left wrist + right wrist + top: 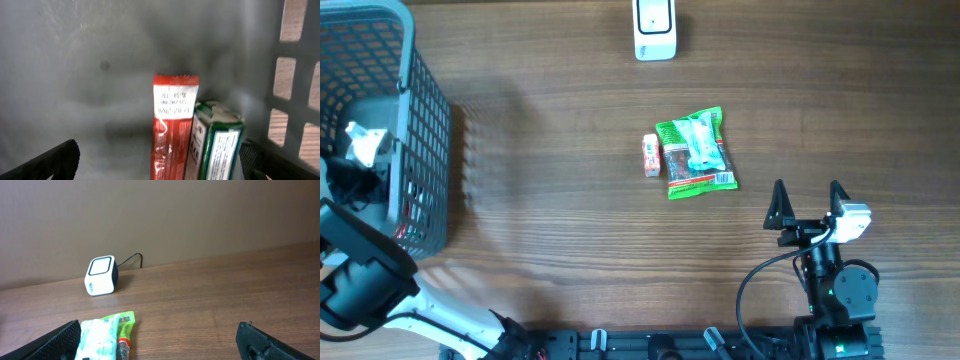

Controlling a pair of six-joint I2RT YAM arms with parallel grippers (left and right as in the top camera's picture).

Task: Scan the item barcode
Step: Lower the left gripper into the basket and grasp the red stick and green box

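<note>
A green snack packet [695,150] lies flat mid-table, with a small orange-and-white packet [651,155] just to its left. The white barcode scanner [655,30] stands at the far edge; the right wrist view shows the scanner [102,276] beyond the green packet [105,335]. My right gripper [808,205] hovers open and holds nothing, near and to the right of the packets. My left arm [355,175] reaches into the grey basket [425,120]. There my left gripper [155,167] is open around a red packet [172,125] and a green-and-white box [217,145], its fingers not closed on either.
The basket's mesh wall [295,90] stands close on the right of the left gripper. The scanner's cable [131,259] runs off along the table's far edge. Bare wooden table [550,200] lies between the basket and the packets.
</note>
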